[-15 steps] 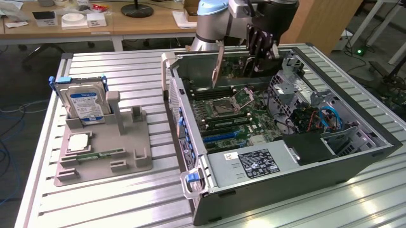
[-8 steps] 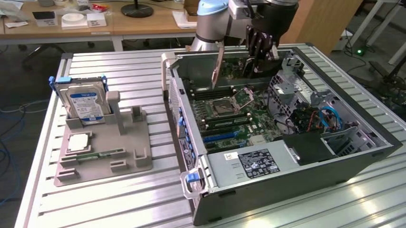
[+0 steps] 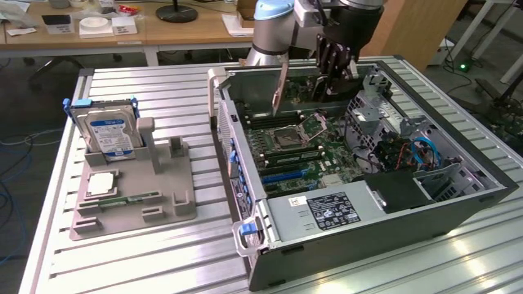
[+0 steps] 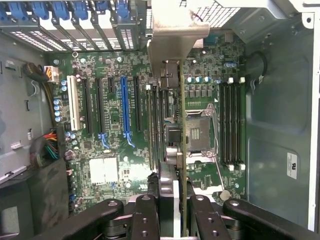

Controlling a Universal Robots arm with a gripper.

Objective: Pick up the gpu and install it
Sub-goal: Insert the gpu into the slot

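My gripper (image 3: pixel 334 72) hangs over the back of the open computer case (image 3: pixel 457 208), shut on the gpu (image 3: pixel 280 89). The card is held on edge above the motherboard (image 3: pixel 307 144), its silver end bracket toward the case's rear wall. In the wrist view the gpu (image 4: pixel 170 90) runs edge-on between my black fingers (image 4: pixel 145 215), with my gripper (image 4: pixel 172 202) clamped on its near end. It hovers between the blue expansion slot (image 4: pixel 125 105) and the empty CPU socket (image 4: pixel 200 132), and its bracket is still short of the rear slot openings.
On the exterior view's left, a grey fixture (image 3: pixel 176 202) on the slatted table holds an upright hard drive (image 3: pixel 110 131) and a square silver CPU chip (image 3: pixel 100 182). Inside the case are a power supply (image 3: pixel 327 211), a drive cage (image 3: pixel 376 116) and memory slots (image 4: pixel 230 125).
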